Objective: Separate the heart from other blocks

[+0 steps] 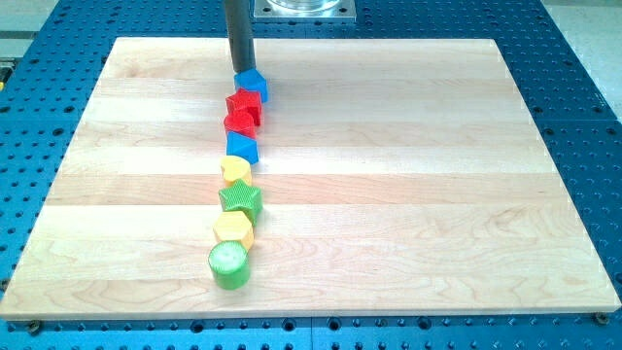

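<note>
Midway down a near-vertical line of eight blocks, the small yellow heart (235, 170) sits smooth and matte on the pale wooden board (408, 194), touching a blue block (242, 147) above and green star (240, 199) below. My tip (240, 70), a fingerless rod, meets the topmost blue block (253, 85).

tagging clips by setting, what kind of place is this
Most likely a robotics lab bench. A wooden board lies on a blue perforated metal table, of the kind used for mounting rigs. My tip touches the top blue block in a column of small coloured blocks.
</note>
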